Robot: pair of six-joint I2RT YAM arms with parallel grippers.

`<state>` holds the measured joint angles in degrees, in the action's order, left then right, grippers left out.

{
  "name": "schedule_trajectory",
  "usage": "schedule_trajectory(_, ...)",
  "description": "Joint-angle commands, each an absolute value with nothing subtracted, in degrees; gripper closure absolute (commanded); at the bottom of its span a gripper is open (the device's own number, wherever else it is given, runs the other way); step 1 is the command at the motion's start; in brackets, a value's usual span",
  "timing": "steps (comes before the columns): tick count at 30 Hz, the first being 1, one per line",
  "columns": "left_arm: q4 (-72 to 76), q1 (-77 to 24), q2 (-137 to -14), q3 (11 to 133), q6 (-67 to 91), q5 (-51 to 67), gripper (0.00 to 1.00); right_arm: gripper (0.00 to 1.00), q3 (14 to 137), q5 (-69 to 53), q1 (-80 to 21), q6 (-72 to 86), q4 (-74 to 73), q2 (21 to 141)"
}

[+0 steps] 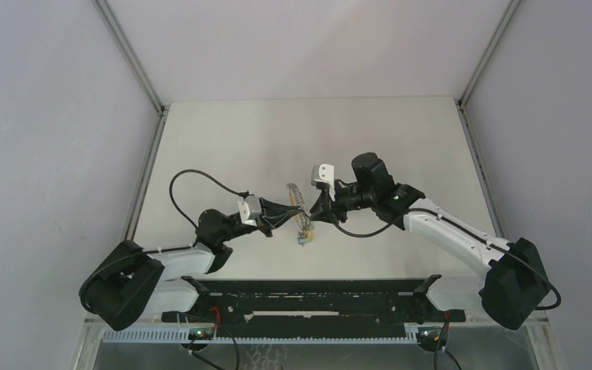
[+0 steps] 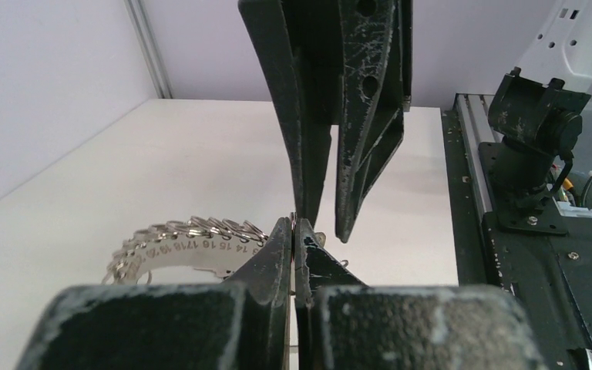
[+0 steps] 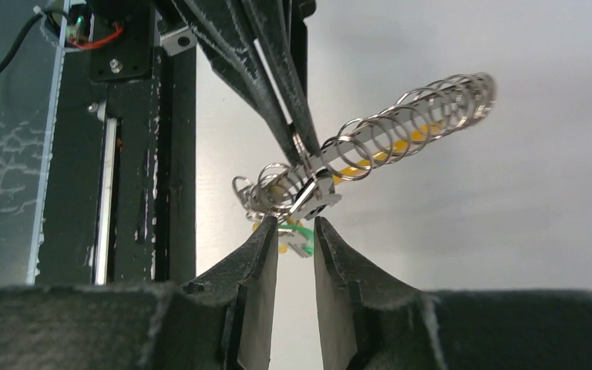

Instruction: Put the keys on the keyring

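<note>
Top view: the left fingers [image 1: 280, 213] are pinching the keyring [image 1: 298, 199] over the tabletop [image 1: 370, 139], near its front middle. The right fingers [image 1: 318, 210] sit just beside the ring on the other side, and a couple of keys [image 1: 304, 240] dangle under it. Left wrist cam: its fingers are pressed tight on the ring's numbered metal strip, and the right pair points down from above with a small gap. Right wrist cam: its fingers are spread a bit with nothing squeezed between them. The coil is just past the tips, with yellow and green key tags hanging by the gap.
</note>
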<state>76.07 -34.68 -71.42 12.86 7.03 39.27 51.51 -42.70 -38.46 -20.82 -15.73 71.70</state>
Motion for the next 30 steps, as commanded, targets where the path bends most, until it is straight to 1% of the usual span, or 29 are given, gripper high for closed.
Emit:
schedule_trajectory(1,81.3,-34.4,-69.5,11.5,7.9,39.7,1.0,0.76,51.1,-45.3,-37.7,-17.2,-6.3,69.8)
schedule_trajectory(9,81.3,-34.4,-69.2,11.6,8.0,40.6,1.0,0.76,50.8,-47.1,-37.2,-16.3,-3.8,70.4)
schedule_trajectory(12,81.3,-34.4,-68.8,11.6,8.0,40.8,1.0,0.77,50.8,-48.0,-37.2,-16.4,-3.7,70.7)
schedule_trajectory(17,81.3,-34.4,-68.2,11.5,8.0,41.0,1.0,0.88,50.8,-48.6,-37.2,-16.6,-3.8,71.1)
schedule_trajectory(20,81.3,-34.4,-67.7,11.4,8.0,41.1,1.0,1.0,50.8,-48.6,-37.2,-17.0,-4.3,71.4)
schedule_trajectory(30,81.2,-34.5,-66.0,11.2,7.7,42.3,1.0,1.0,51.0,-50.5,-36.3,-17.6,-5.4,72.1)
